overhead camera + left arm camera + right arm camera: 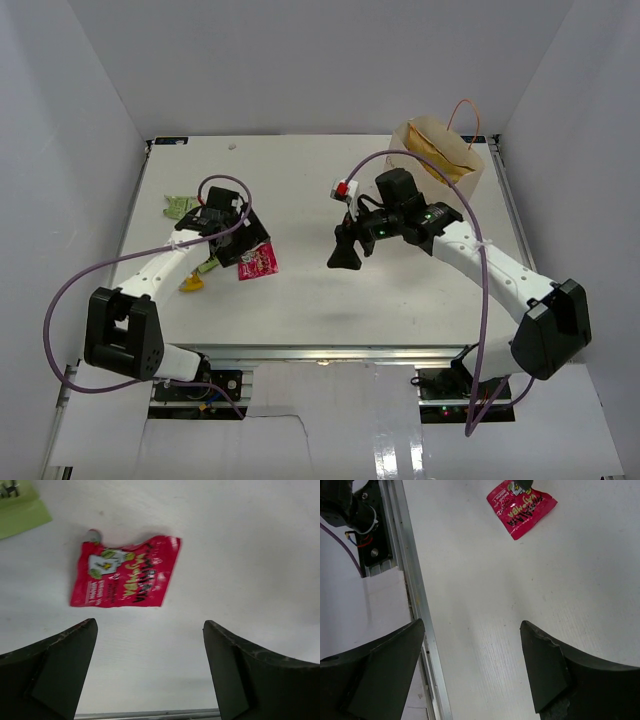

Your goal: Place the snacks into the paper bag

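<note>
L claw (150,625) apart, pink pkt (125,572) just ahead; green pkt (22,512) nearby. R claw (472,625) apart, betw them & paper bag (445,160).

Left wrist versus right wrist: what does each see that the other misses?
Only the left wrist view: a green packet at its top-left corner. Only the right wrist view: the black hardware with wires beyond the metal edge rail. Both: the pink packet lying flat, ahead of open, empty jaws.
</note>
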`<control>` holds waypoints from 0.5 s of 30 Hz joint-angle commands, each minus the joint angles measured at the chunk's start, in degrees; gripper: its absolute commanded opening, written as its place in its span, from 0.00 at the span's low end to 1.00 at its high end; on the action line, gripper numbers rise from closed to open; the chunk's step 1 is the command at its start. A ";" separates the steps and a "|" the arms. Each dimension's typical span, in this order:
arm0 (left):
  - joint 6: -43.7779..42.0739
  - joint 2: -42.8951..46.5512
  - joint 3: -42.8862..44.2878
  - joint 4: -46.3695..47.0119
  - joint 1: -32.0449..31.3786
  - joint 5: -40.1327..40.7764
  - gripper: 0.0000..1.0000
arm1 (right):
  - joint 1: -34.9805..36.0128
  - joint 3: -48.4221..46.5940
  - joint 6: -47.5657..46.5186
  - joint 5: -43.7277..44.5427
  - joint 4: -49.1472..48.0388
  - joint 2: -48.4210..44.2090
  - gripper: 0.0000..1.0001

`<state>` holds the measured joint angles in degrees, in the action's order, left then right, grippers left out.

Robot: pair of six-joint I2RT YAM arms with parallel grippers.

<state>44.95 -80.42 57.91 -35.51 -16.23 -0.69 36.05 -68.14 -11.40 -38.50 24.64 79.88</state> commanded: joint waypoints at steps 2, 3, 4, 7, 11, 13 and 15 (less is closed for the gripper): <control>-3.09 4.48 -5.87 0.95 2.68 5.43 0.98 | 1.82 -2.88 1.20 3.26 -3.02 2.12 0.84; -4.50 4.92 -6.92 2.36 3.48 3.96 0.98 | 2.00 -2.88 1.20 3.17 -3.20 2.65 0.84; -5.74 5.71 -8.85 4.81 5.83 2.64 0.98 | 2.09 -2.62 1.03 3.08 -3.11 2.91 0.84; -11.36 5.98 -11.06 8.78 9.89 -3.78 0.96 | 2.18 -2.18 0.15 2.90 -2.67 3.09 0.85; -16.99 1.95 -10.10 11.24 11.48 -7.04 0.91 | 2.18 -0.95 -1.08 3.08 -2.14 3.00 0.85; -19.63 -2.08 -8.96 12.91 11.40 -10.63 0.87 | 2.18 -0.77 -1.35 2.82 -2.06 3.00 0.85; -21.21 -4.73 -8.08 13.97 11.57 -14.14 0.79 | 2.18 -0.94 -1.69 2.73 -1.79 3.00 0.86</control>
<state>29.32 -81.95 47.77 -25.58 -4.71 -7.81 38.00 -68.38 -11.81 -35.73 23.77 83.53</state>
